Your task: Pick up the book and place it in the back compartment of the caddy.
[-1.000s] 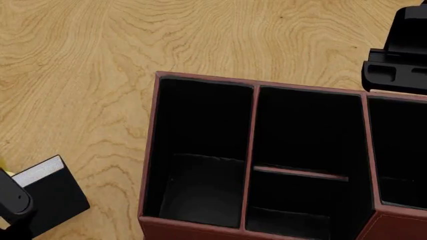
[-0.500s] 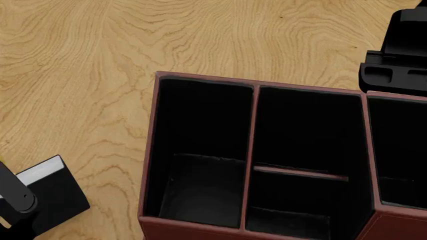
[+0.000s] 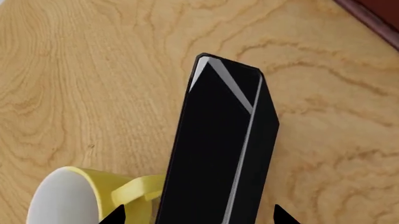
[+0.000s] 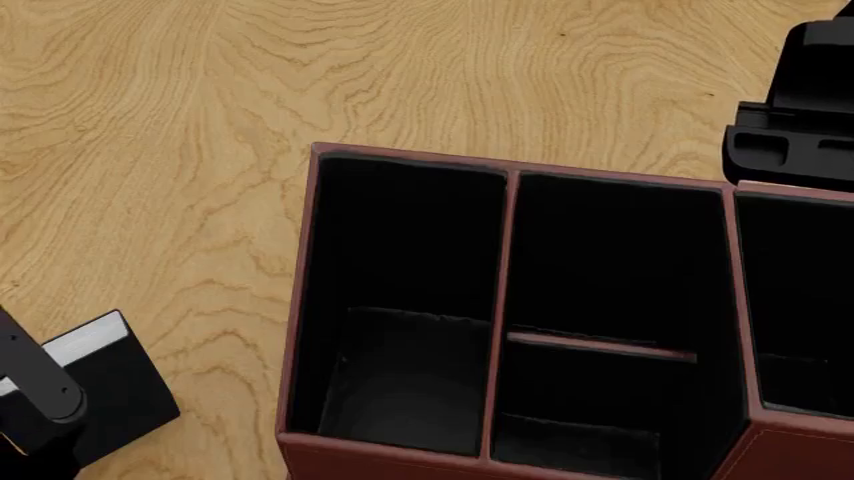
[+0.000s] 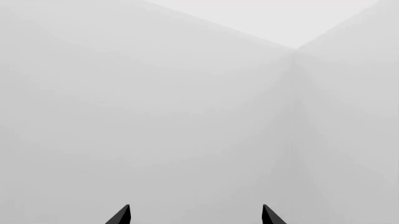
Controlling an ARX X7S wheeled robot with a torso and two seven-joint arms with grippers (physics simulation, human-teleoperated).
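The black book (image 3: 218, 140) stands on edge on the wooden table, its pale page edges showing in the head view (image 4: 83, 340) at bottom left. My left gripper (image 3: 198, 217) is open and straddles the book, with a gap on each side between the fingertips (image 3: 117, 217) and the covers. In the head view the left arm (image 4: 40, 400) covers part of the book. The reddish-brown caddy (image 4: 300, 300) fills the centre and right. Its back compartment (image 4: 614, 255) is the far cell of the divided middle strip and holds nothing. My right gripper (image 5: 195, 217) is open and holds nothing, beyond the caddy's far right corner (image 4: 790, 150).
A white-and-yellow mug (image 3: 74, 200) stands right beside the book, its handle (image 3: 140, 189) close to one left fingertip. The caddy's long undivided compartment (image 4: 400, 300) lies nearest the book. A taller section (image 4: 801, 300) is at the right. The right wrist view shows only blank grey.
My left arm has shifted slightly over the book. The book and the caddy have not moved. The right gripper has barely shifted.
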